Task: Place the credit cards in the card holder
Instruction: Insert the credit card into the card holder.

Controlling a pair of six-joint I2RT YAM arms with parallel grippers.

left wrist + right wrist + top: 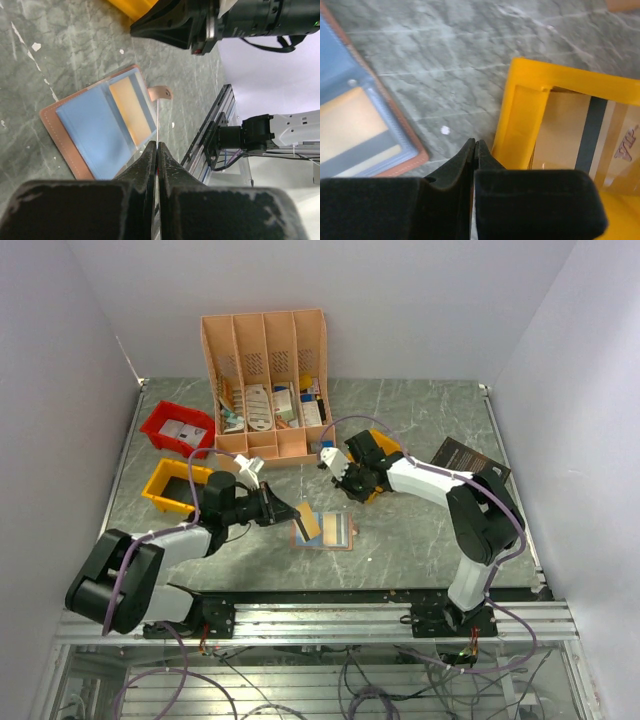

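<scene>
The card holder [330, 532] lies open on the table, tan-brown with bluish clear pockets [92, 132]. One pocket holds an orange-tan card [129, 111], which also shows in the right wrist view [355, 127]. My left gripper [290, 513] is shut on a credit card [308, 524], tan in the top view, tilted over the holder's left page. The left wrist view [157, 144] shows that card edge-on as a thin pale line [158, 120]. My right gripper [351, 493] is shut with nothing visible between its jaws [476, 142]. It hangs between the holder and a yellow bin [520, 115] holding another tan striped card [570, 130].
A peach slotted organiser [265, 360] full of papers stands at the back. A red bin [178, 427] and a second yellow bin [170, 487] are at the left. A black book [468, 458] lies at the right. The aluminium rail [320, 618] runs along the near edge.
</scene>
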